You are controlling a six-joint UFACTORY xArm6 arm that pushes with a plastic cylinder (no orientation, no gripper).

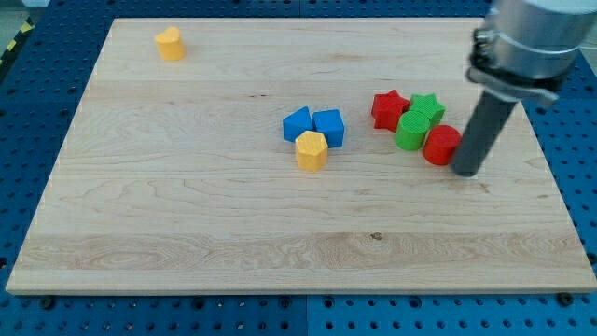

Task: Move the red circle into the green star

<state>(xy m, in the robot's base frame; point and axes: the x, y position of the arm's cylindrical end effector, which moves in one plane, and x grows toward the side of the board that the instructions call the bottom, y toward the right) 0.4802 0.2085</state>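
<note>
My tip [466, 171] touching red circle [441, 145] right side; no jaws; board [187, 233] right edge near

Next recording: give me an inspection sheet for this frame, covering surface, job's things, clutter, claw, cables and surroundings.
Surface: pale wooden board, flat, no marks beyond the grain.
Job's things: red circle lies at the view's right, touching the green block; green star sits just above that block, beside the red star.
Clutter: two blue blocks and a yellow block clustered mid-board; another yellow block at the view's top left.
Claw: none fitted; my tip rests right of the red circle, close against it.
Cables: nothing seen.
Surroundings: blue perforated base around the board.
</note>
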